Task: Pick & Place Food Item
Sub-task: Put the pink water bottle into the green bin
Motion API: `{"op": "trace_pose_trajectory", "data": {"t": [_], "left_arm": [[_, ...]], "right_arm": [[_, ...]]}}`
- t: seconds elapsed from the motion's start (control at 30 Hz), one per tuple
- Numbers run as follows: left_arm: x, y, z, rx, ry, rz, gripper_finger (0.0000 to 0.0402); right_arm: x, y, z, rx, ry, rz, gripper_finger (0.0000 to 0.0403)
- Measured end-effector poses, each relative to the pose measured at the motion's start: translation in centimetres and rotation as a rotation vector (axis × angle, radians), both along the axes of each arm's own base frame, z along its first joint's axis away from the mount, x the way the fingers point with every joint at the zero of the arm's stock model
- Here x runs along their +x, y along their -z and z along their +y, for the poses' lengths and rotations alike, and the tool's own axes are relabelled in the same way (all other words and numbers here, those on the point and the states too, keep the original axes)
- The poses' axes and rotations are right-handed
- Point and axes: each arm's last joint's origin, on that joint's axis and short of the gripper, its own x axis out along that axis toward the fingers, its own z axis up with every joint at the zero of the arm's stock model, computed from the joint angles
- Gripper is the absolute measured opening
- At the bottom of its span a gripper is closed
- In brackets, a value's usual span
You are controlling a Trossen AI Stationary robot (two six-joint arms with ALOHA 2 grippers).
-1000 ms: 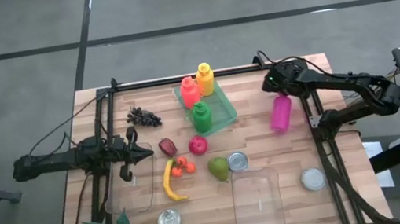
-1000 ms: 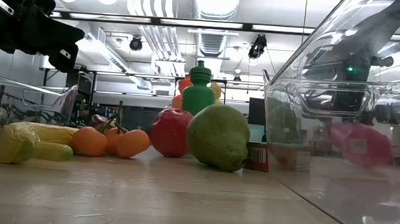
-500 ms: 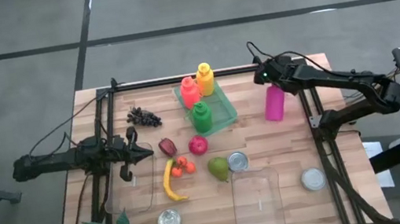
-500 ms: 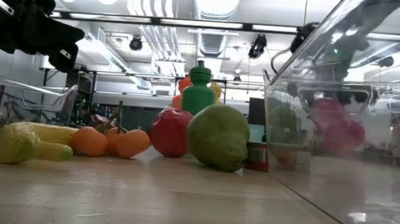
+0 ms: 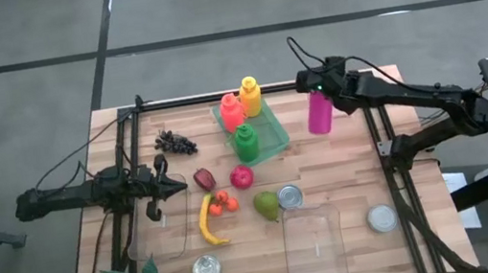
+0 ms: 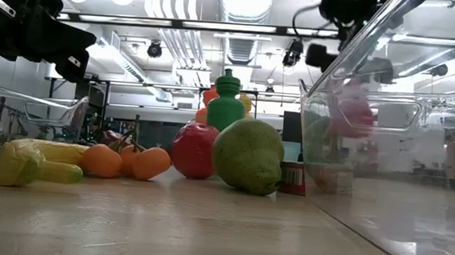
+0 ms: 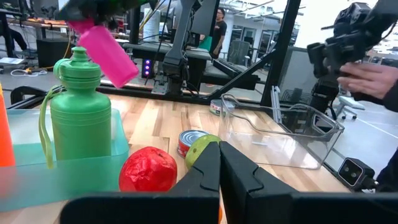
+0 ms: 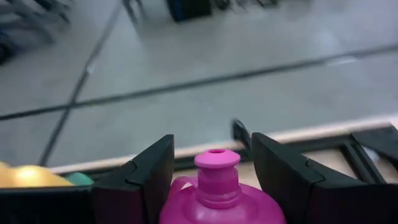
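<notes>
The magenta plastic bottle [image 5: 319, 113] hangs above the far side of the wooden table [image 5: 356, 173], clamped around its neck by the right gripper [image 5: 314, 82], just beside the green plastic tray [image 5: 272, 132] holding the green, red and yellow bottles. The left gripper [image 5: 172, 188] rests fully closed, holding nothing, near the red apple [image 5: 241, 177].

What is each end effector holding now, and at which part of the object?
The right end effector holds the pink bottle by its neck, just below the cap. The left end effector is shut and holds nothing.
</notes>
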Motion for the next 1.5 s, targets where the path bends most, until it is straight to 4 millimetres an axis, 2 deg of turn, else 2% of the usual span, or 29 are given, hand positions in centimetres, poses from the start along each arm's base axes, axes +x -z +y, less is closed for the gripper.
{"op": "trace_pose_trajectory", "data": {"t": [0.17,0.43,0.77,0.93,1.03,1.2,1.5], "left_arm": [[0.0,0.0,0.0,0.0,0.0,0.0,0.0001],[0.0,0.0,0.0,0.0,0.0,0.0,0.0001],[0.0,0.0,0.0,0.0,0.0,0.0,0.0001],[0.0,0.0,0.0,0.0,-0.001,0.0,0.0001],[0.0,0.0,0.0,0.0,0.0,-0.001,0.0001],[0.0,0.0,0.0,0.0,-0.001,0.0,0.0001],[0.0,0.0,0.0,0.0,0.0,0.0,0.0001]], "right_arm": [[1.8,-1.4,0.7,-0.146,-0.107,-0.032,0.0195],[3.4,-2.2,1.9,-0.309,-0.213,-0.099,0.0195],[6.9,-0.3,2.5,-0.376,-0.324,-0.091,0.0195],[8.7,-0.4,3.4,-0.468,-0.384,-0.045,0.0195],[9.4,0.1,3.7,-0.475,-0.401,-0.013,0.0195],[10.1,1.1,3.9,-0.445,-0.4,-0.064,0.0195],[11.8,2.4,4.2,-0.516,-0.465,-0.049,0.0195]]}}
